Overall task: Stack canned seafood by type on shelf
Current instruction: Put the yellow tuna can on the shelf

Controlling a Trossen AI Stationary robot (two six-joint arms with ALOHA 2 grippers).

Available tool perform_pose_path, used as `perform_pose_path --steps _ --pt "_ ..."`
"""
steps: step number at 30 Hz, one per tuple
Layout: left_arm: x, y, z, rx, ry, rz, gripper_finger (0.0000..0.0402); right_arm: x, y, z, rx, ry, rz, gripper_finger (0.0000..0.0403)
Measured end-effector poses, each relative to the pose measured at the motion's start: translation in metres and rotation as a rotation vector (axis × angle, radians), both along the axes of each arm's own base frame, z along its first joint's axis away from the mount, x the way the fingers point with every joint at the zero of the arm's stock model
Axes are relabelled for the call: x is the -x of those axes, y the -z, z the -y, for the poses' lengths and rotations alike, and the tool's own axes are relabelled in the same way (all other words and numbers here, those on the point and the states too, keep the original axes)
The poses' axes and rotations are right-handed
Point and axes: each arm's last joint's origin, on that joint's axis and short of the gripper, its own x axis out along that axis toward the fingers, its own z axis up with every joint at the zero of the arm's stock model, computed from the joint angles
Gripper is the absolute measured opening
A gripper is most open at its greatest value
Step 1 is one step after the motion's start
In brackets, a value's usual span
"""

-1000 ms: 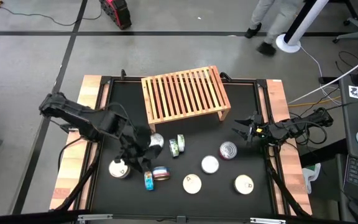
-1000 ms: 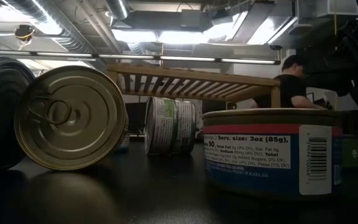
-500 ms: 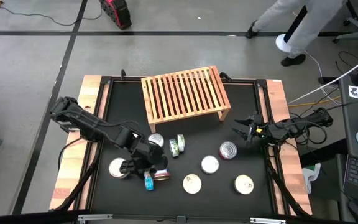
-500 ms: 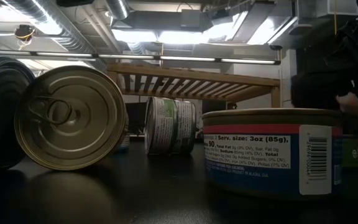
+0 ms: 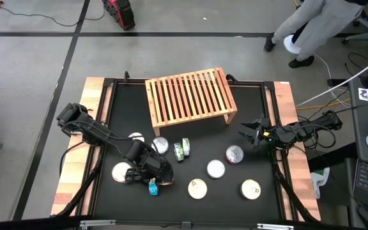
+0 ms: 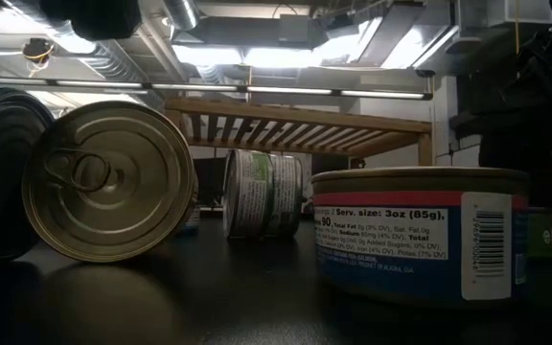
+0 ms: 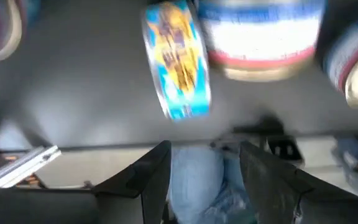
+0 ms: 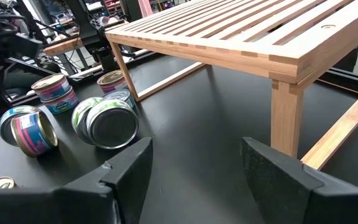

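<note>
Black left end effector (image 5: 153, 174) is hovering, fingers apart, over an on-edge tin (image 5: 153, 186) at the tabletop's (image 5: 251, 112) seven o'clock; right end effector (image 5: 248, 133), also apart, is waiting at three.

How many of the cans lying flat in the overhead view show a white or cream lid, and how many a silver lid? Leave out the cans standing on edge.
White or cream lids: 5
Silver lids: 2
Total: 7
</note>
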Motion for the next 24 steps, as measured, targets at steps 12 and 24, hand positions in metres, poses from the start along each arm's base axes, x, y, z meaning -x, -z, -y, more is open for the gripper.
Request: perform_pose_path --steps 12,24 --pt "0.006 0.002 0.003 -0.133 -0.035 0.0 0.0182 0.0 0.0 0.0 0.0 0.001 -0.001 0.0243" --pt "0.008 0.012 0.017 -0.164 -0.023 -0.009 0.0182 0.0 0.0 0.0 0.001 0.0 -0.002 0.0243"
